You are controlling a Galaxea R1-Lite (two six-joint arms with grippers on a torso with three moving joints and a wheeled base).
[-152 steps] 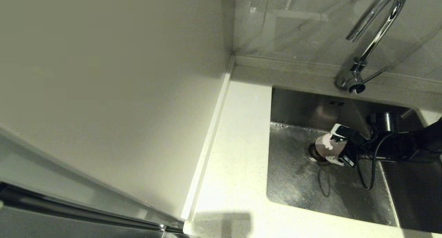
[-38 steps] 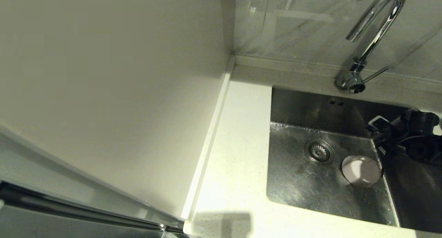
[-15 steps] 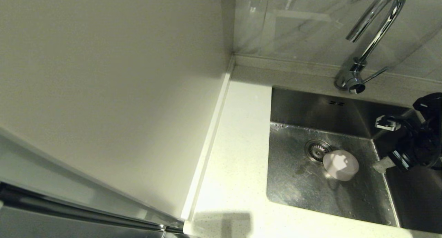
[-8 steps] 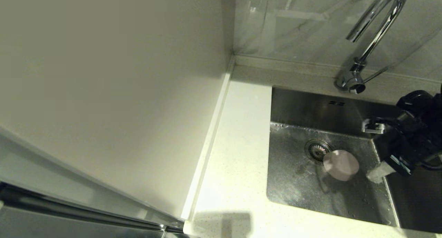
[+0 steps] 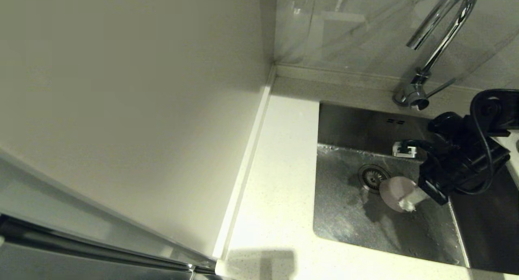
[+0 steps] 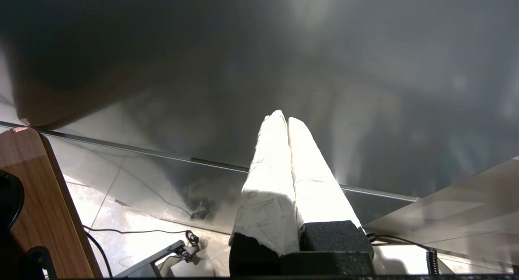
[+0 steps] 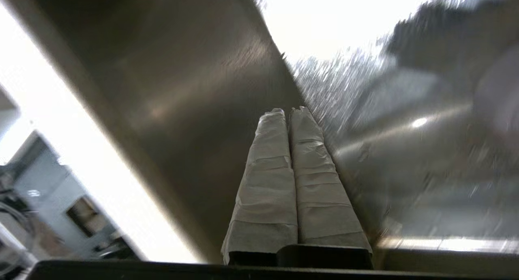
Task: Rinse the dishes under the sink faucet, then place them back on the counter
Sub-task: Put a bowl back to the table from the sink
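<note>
Right tool (image 5: 407,205) now at pink bowl (image 5: 395,192), tips together

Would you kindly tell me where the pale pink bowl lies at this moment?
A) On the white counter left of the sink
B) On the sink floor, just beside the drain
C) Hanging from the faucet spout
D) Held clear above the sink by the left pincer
B: the head view shows the pale pink bowl on the floor of the sink next to the drain, with the right pincer, shut, at its edge.
</note>
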